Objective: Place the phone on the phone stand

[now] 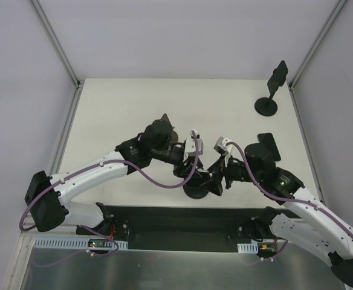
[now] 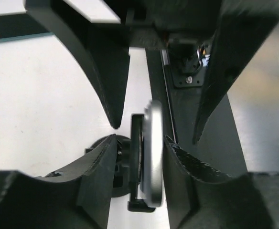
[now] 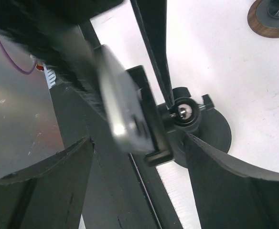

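- Left wrist view: the phone [image 2: 153, 152] sits upright against the phone stand [image 2: 134, 164], low centre of frame
- The left gripper [image 2: 139, 140] has its jaws parted just beside the phone; the right gripper [image 3: 137, 138] gapes wide, holding nothing
- Looks like the letting-go step; next, the left should back out while the right closes on the phone or its stand
- White table [image 1: 134, 109], pale walls, spare stand [image 1: 273, 90] upper right

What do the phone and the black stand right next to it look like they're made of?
Phone: smooth silver-grey shell with a soft sheen, probably metal or painted plastic. Stand: matte black, likely plastic. Its ball joint glints brightly, so it is probably metal.
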`<state>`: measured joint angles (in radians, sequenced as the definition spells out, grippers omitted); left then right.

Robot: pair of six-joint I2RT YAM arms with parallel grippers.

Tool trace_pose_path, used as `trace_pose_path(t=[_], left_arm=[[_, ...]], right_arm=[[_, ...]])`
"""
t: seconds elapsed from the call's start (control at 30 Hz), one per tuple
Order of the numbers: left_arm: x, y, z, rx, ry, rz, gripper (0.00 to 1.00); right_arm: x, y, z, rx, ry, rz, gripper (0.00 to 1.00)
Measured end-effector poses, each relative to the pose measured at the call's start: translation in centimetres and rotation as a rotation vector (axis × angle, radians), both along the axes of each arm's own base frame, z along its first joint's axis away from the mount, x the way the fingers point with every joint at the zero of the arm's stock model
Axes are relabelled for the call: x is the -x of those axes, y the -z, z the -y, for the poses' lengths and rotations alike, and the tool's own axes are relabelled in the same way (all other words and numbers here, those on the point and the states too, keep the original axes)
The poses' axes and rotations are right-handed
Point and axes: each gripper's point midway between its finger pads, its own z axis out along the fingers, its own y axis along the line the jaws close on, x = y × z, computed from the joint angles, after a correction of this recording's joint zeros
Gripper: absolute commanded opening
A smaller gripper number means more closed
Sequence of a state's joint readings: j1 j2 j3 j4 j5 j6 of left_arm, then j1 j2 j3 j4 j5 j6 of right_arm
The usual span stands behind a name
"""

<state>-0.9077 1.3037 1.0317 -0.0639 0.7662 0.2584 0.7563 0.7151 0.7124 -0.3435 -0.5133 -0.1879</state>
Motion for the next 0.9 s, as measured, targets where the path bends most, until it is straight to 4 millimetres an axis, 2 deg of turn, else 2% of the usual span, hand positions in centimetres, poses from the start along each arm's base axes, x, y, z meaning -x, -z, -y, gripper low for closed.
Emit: trace_pose_path(t=[0.1,0.13,0.2,0.4,0.5,0.6,0.63,0.7,0.73,0.83,0.9], left_arm=[[0.1,-1.9,0.2,0.059,-0.005,0.019,0.54],[0.2,-2.6,0.1,0.079,-0.005,0.026,0.64],[0.4,-4.0,-0.1,0.118,-0.007,0.043,0.69],[0.9,-7.2,-2.0,0.200,-0.046,0.062,0.72],[0.3,-9.1,-3.4,0.239,-0.114,0.066,0.72],[-1.3,-11.0,-5.2,0.270,-0.230,0.061,0.73],[-2.0,-11.7,-5.7,0.276,-0.276,0.052,0.73],[-3.5,-13.3,-6.8,0.291,-0.370,0.048,0.73],[-4.2,-14.1,-7.3,0.293,-0.410,0.047,0.73],[-5.5,-16.4,-8.4,0.307,-0.497,0.064,0.73],[-6.0,-17.2,-8.9,0.314,-0.532,0.076,0.73]], right_arm=[[-0.2,0.6,-0.1,0.018,0.004,-0.016,0.79],[-0.3,0.8,-0.2,0.024,0.006,-0.020,0.79],[-0.5,1.1,-0.2,0.031,0.008,-0.025,0.79],[-0.9,1.6,-0.7,0.043,0.007,-0.038,0.73],[-1.2,1.8,-1.0,0.046,0.008,-0.033,0.61],[-1.7,2.0,-1.3,0.053,0.022,-0.022,0.41],[-1.9,2.1,-1.4,0.055,0.027,-0.019,0.19],[-2.3,2.4,-1.5,0.067,0.042,-0.019,0.05],[-2.6,2.3,-1.6,0.067,0.051,-0.007,0.01],[-3.0,2.3,-1.8,0.066,0.062,0.001,0.01],[-3.1,2.3,-1.9,0.066,0.077,0.002,0.01]])
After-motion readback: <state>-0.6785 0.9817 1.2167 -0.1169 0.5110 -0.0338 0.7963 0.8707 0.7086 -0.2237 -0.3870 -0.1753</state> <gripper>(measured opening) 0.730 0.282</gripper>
